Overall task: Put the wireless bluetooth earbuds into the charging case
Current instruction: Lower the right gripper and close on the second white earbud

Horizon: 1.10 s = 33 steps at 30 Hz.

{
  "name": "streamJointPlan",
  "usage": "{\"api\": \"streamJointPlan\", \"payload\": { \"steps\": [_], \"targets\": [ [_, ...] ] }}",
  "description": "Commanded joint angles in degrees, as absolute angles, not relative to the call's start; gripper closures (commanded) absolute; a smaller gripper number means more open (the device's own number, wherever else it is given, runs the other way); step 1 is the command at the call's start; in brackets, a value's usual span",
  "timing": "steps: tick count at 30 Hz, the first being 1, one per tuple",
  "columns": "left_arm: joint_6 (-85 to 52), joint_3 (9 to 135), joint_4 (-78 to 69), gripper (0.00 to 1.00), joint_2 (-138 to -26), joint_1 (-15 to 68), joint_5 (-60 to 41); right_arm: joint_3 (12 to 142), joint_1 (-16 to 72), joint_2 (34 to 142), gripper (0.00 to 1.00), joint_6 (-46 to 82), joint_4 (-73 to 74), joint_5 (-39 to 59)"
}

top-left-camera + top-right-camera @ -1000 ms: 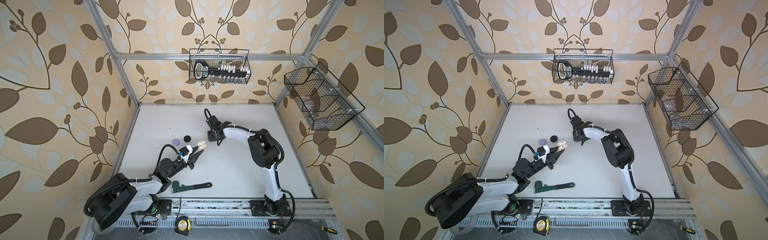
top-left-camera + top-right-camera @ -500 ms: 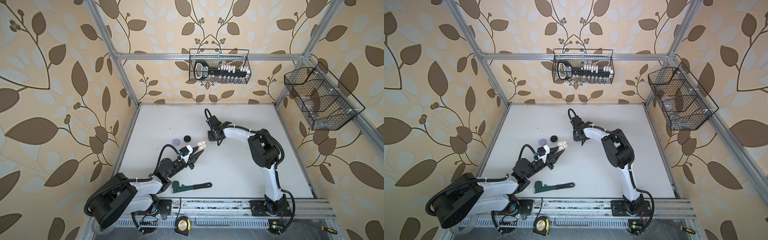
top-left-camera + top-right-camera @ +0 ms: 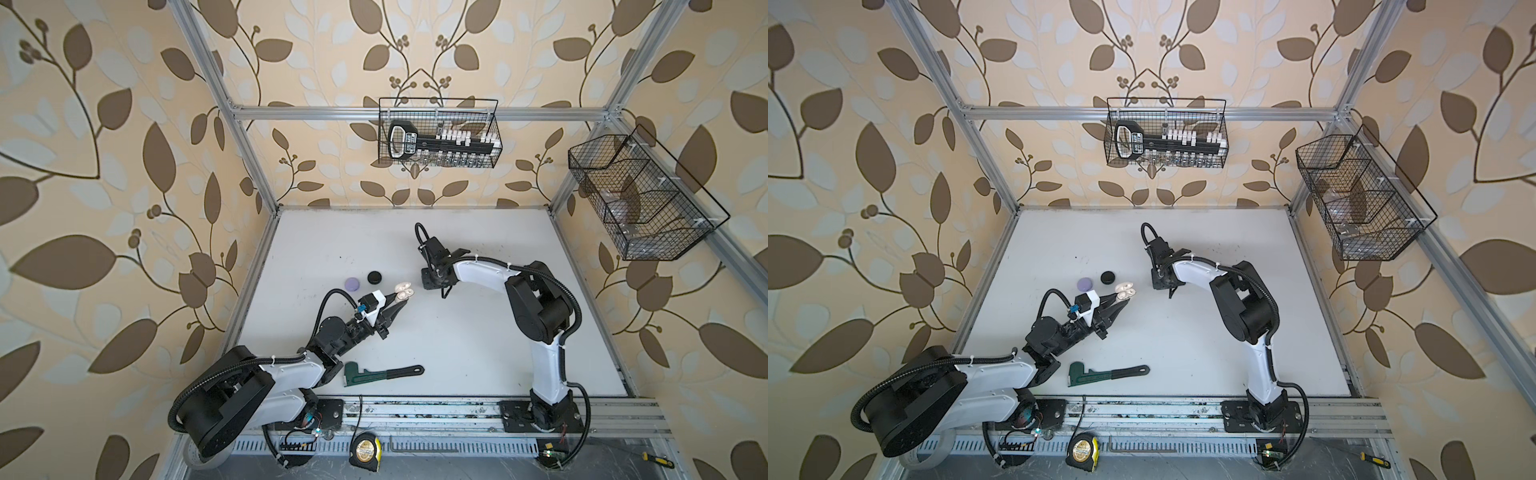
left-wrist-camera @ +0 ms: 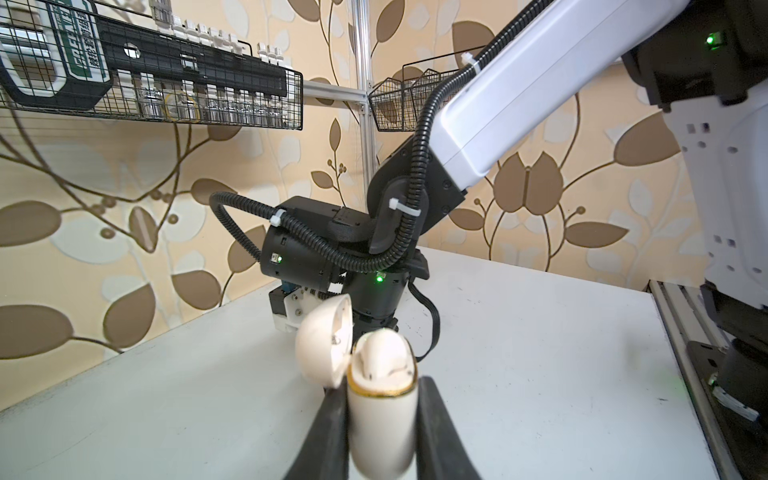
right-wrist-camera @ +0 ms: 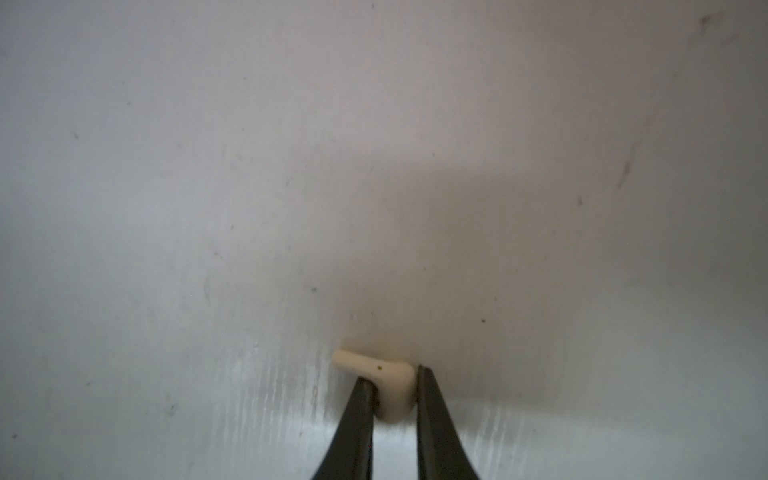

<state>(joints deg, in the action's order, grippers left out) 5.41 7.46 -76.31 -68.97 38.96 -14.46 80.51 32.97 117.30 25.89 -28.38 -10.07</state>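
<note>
Pinching white earbud [image 5: 387, 384], right tool [image 5: 394, 375]; left tool [image 4: 382, 387] gripping open case [image 4: 380, 428].

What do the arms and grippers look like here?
Left arm and right arm: white shells, black joints, black corrugated conduit with white zip ties. Green LEDs on the right arm. Jaws: slim, black, tapered. Left gripper has a white camera block.

The left arm [image 3: 286, 370] reaches forward, well above the table, and the left gripper [image 3: 398, 303] is clamped on the open white case [image 4: 382, 415]. The right arm [image 3: 482, 272] is folded at the elbow, wrist pointing down, it seems almost straight; the right gripper [image 5: 392, 382] pinches a small white earbud [image 5: 390, 374].
</note>
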Motion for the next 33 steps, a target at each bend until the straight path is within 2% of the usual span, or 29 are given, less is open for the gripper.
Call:
{"api": "streamJointPlan", "payload": {
  "steps": [1, 5, 9, 16, 26, 29, 33],
  "targets": [
    [5.6, 7.4, -79.8, 1.0, -68.0, 39.1, -14.7, 75.9, 33.0, 112.0, 0.84, 26.4, -28.8, -8.3],
    [5.6, 7.3, -79.7, 1.0, -67.6, 39.1, -14.6, 68.3, 34.5, 107.1, 0.84, 26.6, -26.6, -5.8],
    [5.9, 7.3, -79.2, 1.0, -67.4, 39.1, -14.5, 62.9, 37.8, 103.1, 0.84, 25.8, -25.6, -9.1],
    [6.1, 7.1, -79.3, 1.0, -67.2, 39.1, -14.3, 61.1, 38.9, 104.4, 0.83, 25.2, -25.7, -9.9],
    [6.3, 6.9, -78.9, 1.0, -66.5, 39.1, -14.0, 58.8, 39.2, 103.3, 0.73, 25.7, -25.9, -11.9],
    [6.2, 7.0, -78.7, 1.0, -66.2, 39.2, -14.2, 58.3, 38.5, 103.6, 0.63, 26.1, -25.9, -12.2],
    [6.3, 6.8, -78.7, 1.0, -66.0, 39.1, -14.1, 57.3, 37.5, 102.4, 0.63, 26.5, -25.5, -12.1]
  ]
}}
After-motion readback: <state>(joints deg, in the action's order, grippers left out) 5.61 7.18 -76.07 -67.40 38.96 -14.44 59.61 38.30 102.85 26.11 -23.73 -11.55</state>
